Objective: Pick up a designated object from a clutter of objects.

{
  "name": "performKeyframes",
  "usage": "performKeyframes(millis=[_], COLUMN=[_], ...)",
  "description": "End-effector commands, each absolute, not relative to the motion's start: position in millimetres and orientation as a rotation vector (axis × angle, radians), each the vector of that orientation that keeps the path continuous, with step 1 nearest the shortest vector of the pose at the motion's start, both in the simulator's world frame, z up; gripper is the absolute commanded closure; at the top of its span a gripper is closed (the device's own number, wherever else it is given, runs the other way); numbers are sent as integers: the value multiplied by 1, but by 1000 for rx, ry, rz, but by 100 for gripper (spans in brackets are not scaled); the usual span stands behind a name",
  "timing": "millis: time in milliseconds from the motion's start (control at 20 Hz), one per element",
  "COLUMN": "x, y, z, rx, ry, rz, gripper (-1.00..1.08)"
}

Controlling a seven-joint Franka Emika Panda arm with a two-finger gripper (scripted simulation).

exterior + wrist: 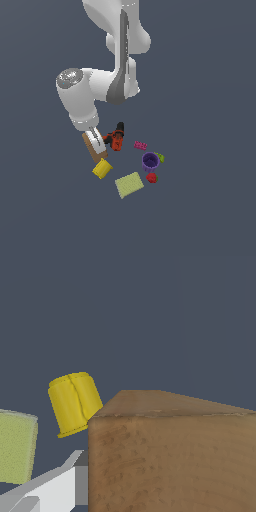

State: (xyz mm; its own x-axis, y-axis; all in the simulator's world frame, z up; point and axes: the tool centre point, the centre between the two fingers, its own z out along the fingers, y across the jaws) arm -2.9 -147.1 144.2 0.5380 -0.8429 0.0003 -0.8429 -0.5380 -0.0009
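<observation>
The tan-brown box (88, 144) lies on the floor at the exterior view's left end of the clutter. My gripper (97, 145) is down over it, with its white fingers straddling the box. In the wrist view the box (170, 456) fills the lower frame, and one finger (60, 488) lies flush against its side. The other finger is out of view. The jaws look closed on the box, which appears to rest on the floor.
An orange-black drill (116, 136) lies right beside the box. A yellow container (102, 168) (74, 402) and a yellow-green pad (129, 184) (16, 448) lie close by. A magenta brick (140, 145), purple cup (150, 161) and red strawberry (151, 177) lie further to the exterior view's right.
</observation>
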Motion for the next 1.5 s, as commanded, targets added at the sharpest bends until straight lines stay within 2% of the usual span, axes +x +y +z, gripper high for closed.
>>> performKeyframes(millis=[0,750,1100,1450], x=[-3,-5,-9,-15], y=[-148,-140,-122,-96], z=[143,162,208,278], rx=[-2755,-2754,-2755,-2756], ry=[1511,1510,1511,1513], rz=[0,-2,-2,-3], gripper=[108,108,108,108])
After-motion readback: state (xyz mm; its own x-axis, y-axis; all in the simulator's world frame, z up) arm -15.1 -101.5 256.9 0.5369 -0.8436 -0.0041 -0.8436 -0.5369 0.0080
